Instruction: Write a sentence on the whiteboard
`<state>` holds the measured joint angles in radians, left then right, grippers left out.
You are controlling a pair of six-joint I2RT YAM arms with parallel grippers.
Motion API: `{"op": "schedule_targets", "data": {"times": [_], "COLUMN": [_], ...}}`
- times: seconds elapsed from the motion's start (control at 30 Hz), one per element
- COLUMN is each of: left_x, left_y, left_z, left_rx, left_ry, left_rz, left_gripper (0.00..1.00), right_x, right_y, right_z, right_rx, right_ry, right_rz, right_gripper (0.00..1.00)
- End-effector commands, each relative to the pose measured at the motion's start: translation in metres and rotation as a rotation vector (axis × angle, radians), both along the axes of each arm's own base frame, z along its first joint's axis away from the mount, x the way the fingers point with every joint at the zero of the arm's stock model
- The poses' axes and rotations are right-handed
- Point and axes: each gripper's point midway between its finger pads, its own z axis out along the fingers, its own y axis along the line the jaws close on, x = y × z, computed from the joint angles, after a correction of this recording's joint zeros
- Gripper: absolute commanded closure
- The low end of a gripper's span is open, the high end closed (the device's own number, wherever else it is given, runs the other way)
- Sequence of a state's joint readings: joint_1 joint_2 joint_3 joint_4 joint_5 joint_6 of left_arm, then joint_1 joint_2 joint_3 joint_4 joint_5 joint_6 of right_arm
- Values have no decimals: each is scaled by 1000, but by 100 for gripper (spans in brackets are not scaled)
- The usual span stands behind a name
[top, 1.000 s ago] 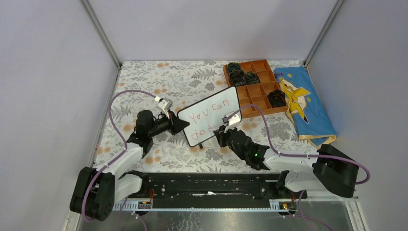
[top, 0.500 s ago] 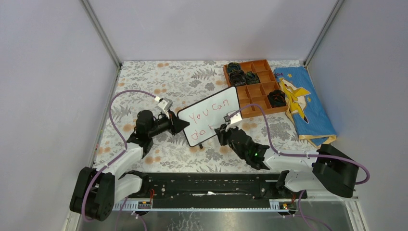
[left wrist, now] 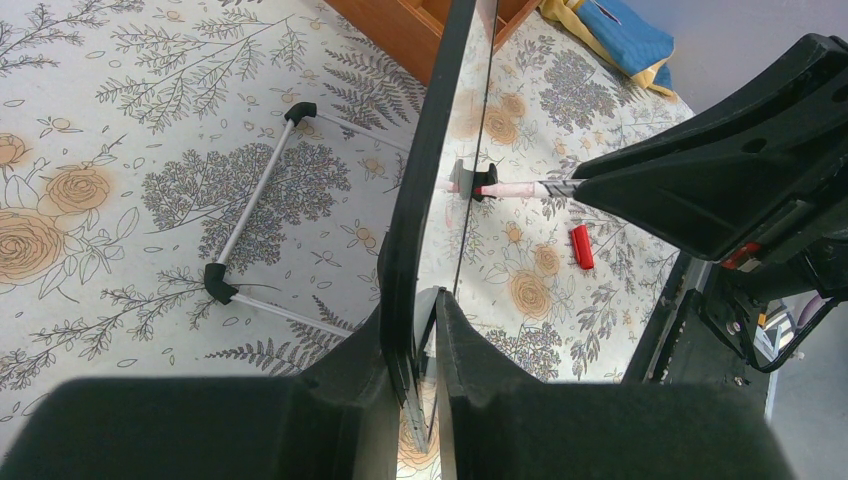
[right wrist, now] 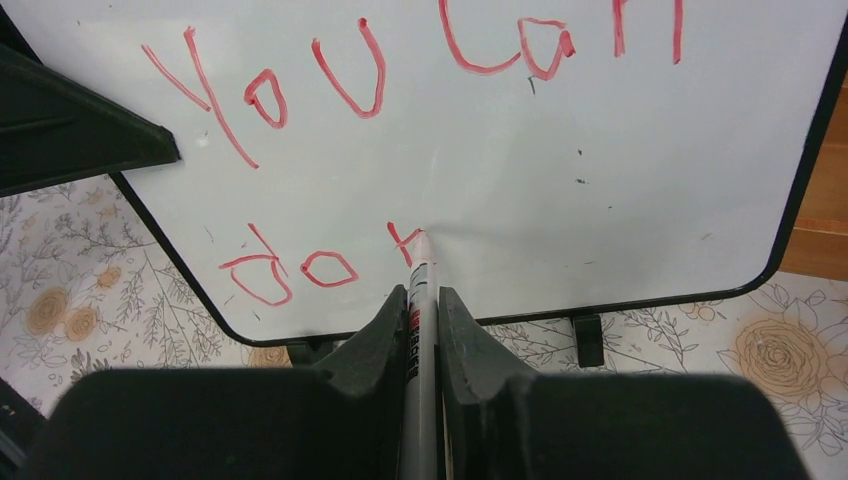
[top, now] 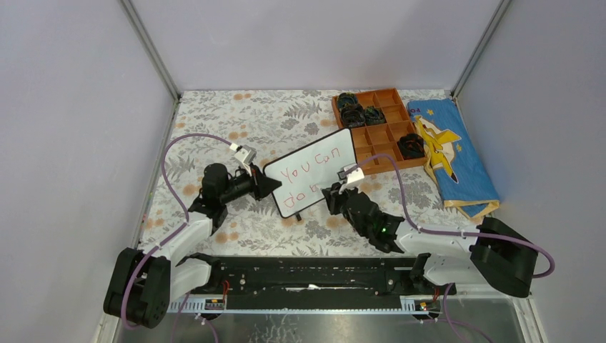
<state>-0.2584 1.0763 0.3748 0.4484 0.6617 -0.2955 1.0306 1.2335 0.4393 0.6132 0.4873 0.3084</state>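
The whiteboard [right wrist: 620, 150] stood propped on its black feet near the middle of the flowered surface [top: 271, 121], in front of the brown compartment tray [top: 389, 92]. The left gripper [left wrist: 425, 300] was clamped on the board's left edge. The right gripper [right wrist: 423, 295] was closed on a marker [right wrist: 421, 270], whose tip touched the board's lower half. The sentence [right wrist: 350, 110] read "You can" on top and "do t" below in red. A red cap [left wrist: 581, 246] lay on the surface beside the board.
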Motion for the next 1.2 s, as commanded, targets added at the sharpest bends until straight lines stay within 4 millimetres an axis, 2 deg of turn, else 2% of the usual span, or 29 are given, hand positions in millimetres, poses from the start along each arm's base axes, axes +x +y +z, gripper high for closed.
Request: {"op": "schedule_targets", "data": {"times": [0.0,0.2,0.4,0.67,1.0,1.17], "left_x": [6,6,6,5,6,6], "left_y": [16,16,16,15,15,15], "left_z": [-29,-29,-29,-29,-29,-30], "left_rx": [121,122,122,123,123,124], "left_ry": [18,21,18,19,19,21], "left_rz": [68,69,68,64,66,66], "left_gripper": [87,87,87,87,87,87], "right_x": [2,2,4,10,19,23], "right_y": [-7,-9,3,8,3,1], "right_z": [26,31,35,44,47,42], "right_rx": [74,70,87,107,109,86], "right_ry": [-63,-67,-65,-96,-118,-112], "right_rz": [-12,-11,25,16,-47,-67], "right_gripper": [100,100,100,100,100,100]}}
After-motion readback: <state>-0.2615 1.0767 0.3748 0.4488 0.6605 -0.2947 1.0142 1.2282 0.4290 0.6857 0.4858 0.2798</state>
